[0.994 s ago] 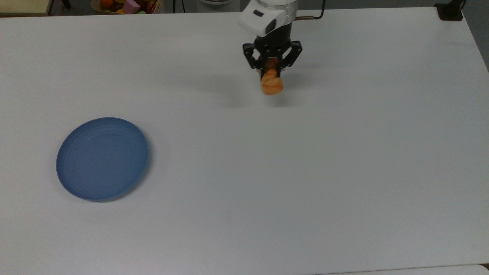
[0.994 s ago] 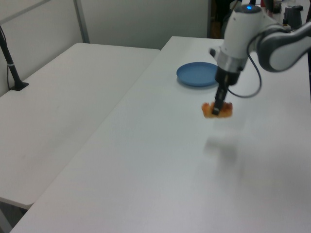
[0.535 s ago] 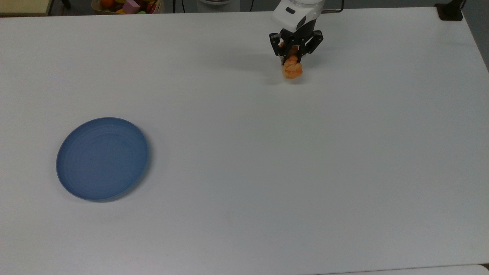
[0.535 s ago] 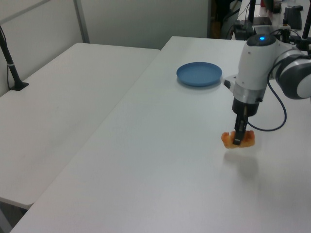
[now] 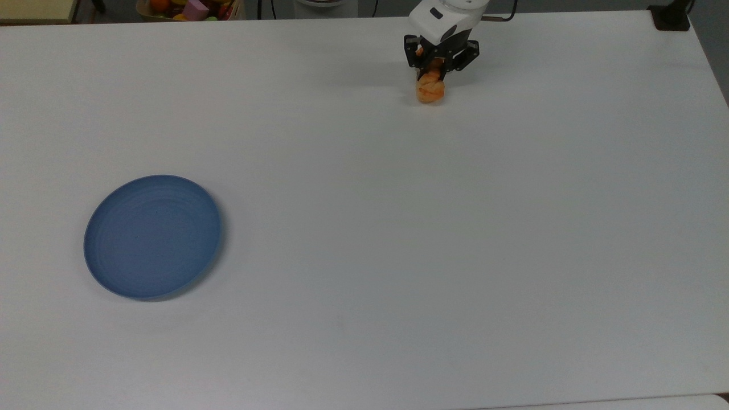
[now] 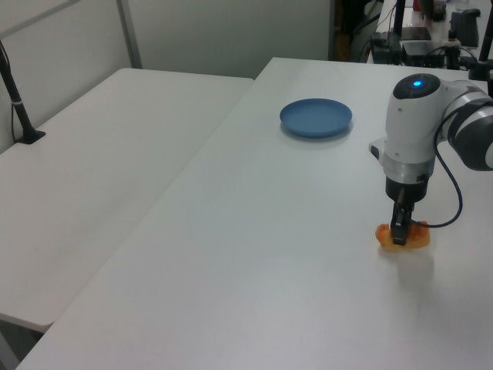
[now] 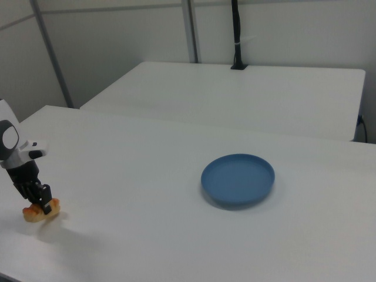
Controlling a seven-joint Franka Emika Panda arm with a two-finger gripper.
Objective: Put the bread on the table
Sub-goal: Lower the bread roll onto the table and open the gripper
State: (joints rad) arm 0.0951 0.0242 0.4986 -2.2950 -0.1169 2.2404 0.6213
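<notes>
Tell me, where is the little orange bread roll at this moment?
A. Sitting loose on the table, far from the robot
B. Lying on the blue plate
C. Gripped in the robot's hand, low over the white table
C: the bread sits between the fingers of the hand, down near the table, far from the blue plate.

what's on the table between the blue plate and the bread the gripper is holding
Nothing: in the top view, bare white tabletop runs from the round blue plate to the small golden-orange bread roll.
</notes>
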